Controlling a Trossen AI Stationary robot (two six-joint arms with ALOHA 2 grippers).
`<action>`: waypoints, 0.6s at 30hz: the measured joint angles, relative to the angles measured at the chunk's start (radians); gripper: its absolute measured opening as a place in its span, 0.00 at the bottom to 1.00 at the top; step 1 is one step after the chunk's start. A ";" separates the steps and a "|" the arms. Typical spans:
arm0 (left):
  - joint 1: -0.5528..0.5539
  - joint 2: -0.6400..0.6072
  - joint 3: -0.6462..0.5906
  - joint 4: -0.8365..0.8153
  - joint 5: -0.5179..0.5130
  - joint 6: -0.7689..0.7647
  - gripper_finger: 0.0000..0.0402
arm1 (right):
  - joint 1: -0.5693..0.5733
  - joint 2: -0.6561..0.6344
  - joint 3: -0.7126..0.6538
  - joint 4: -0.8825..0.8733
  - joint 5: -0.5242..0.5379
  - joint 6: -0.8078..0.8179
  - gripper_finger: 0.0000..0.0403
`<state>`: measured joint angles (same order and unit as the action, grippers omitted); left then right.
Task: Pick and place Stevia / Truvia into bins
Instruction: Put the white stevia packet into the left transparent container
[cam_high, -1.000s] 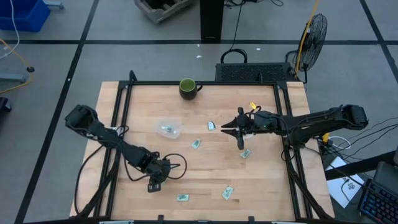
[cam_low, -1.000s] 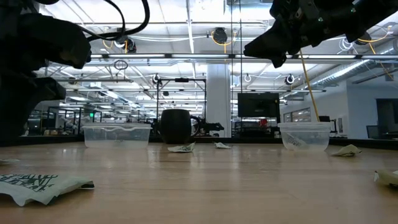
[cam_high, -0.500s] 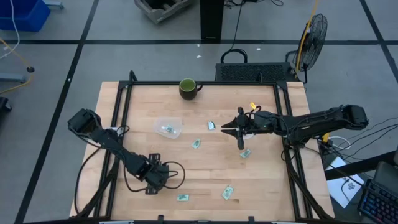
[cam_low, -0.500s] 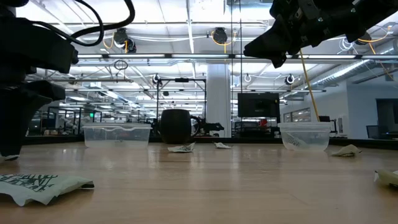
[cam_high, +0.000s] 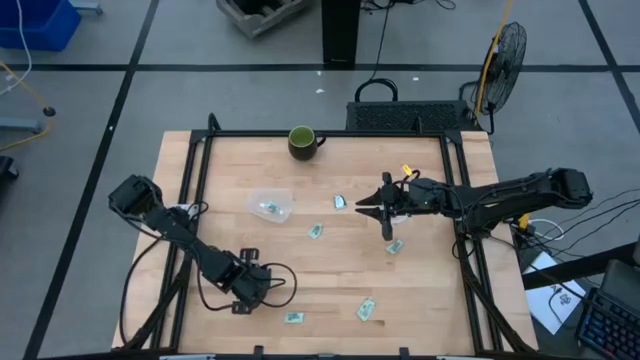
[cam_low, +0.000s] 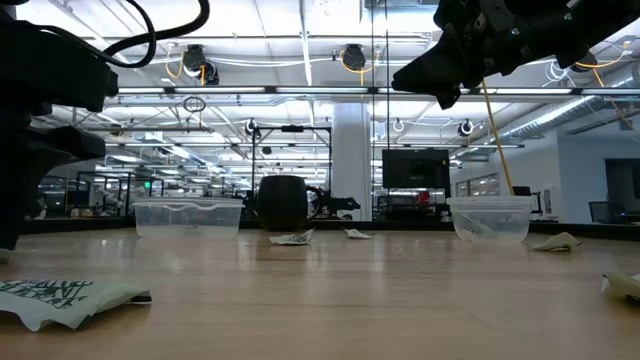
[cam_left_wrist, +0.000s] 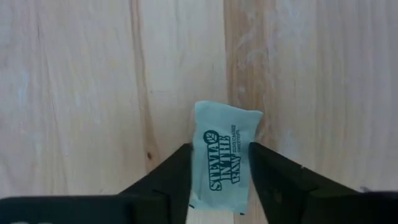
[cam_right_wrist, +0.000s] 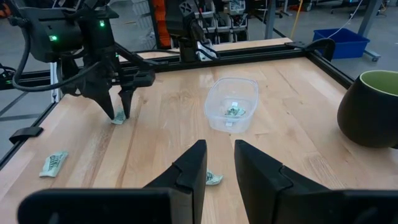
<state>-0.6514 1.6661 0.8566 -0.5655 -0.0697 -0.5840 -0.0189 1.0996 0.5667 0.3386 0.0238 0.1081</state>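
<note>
My left gripper (cam_high: 240, 302) points down at the table's near left, open, its fingertips on the wood. A pale green Stevia sachet (cam_left_wrist: 225, 158) lies flat between its fingers; the right wrist view shows the same gripper (cam_right_wrist: 118, 114) on it. Other sachets (cam_high: 293, 318) (cam_high: 366, 309) (cam_high: 316, 231) lie loose on the wood. The clear tub bin (cam_high: 270, 207) holds one sachet (cam_right_wrist: 234, 111). A clear round cup (cam_low: 490, 218) stands on the table to the right in the low view. My right gripper (cam_high: 385, 212) hangs open above the table's middle right, with nothing between its fingers. My left gripper comes from above, pointing down, with one finger (cam_left_wrist: 177, 171) and the other (cam_left_wrist: 264, 168) at the sachet's two long edges (cam_left_wrist: 199, 163). I cannot tell whether they touch the paper. The sachet lies flat and uncreased on the table.
A dark green mug (cam_high: 303, 142) stands at the far edge. Two more sachets (cam_high: 395, 246) (cam_high: 340, 201) lie near my right gripper. A black frame rail (cam_high: 195, 190) runs along each side of the table. Bare wood stretches between the tub and the near edge.
My left gripper has gone a little toward the table's near left corner and sunk down to the table, rolling its wrist on the way. My right arm has kept still.
</note>
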 joint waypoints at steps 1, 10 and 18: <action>0.002 0.000 0.000 0.000 -0.006 0.005 0.35 | 0.000 0.000 0.000 0.000 0.000 0.000 0.19; 0.073 -0.035 -0.007 -0.015 -0.147 0.076 0.17 | -0.002 0.000 0.000 0.000 0.001 0.000 0.19; 0.219 -0.092 -0.005 -0.031 -0.244 0.235 0.06 | -0.002 0.000 0.000 0.001 0.001 -0.001 0.19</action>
<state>-0.4320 1.5744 0.8513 -0.5969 -0.3136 -0.3486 -0.0208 1.0996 0.5667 0.3394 0.0246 0.1074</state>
